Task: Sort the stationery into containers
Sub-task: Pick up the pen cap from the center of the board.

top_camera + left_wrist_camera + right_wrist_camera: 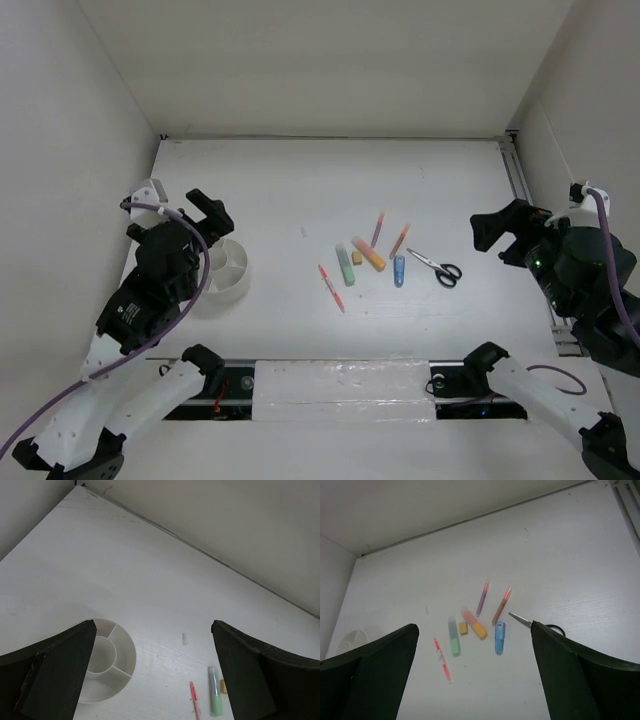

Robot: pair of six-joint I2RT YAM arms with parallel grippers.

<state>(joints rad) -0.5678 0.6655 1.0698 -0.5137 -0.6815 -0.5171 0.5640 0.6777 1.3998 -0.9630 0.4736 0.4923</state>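
**Both arms raised, both grippers spread wide**

My left arm (150,295) rose from its base at the near left and leaned inward. Its wrist was bent so that my left gripper (185,208) pointed forward and right. Its jaws stood fully apart with nothing between them. In the left wrist view its two dark fingers (55,670) framed the picture at either side. A purple cable (207,265) looped along that forearm.

My right arm (590,285) came up at the far right, wrist turned inward, and my right gripper (500,230) faced left. Its jaws were likewise spread wide and gripped nothing. In the right wrist view both of its dark prongs showed, one at each edge.
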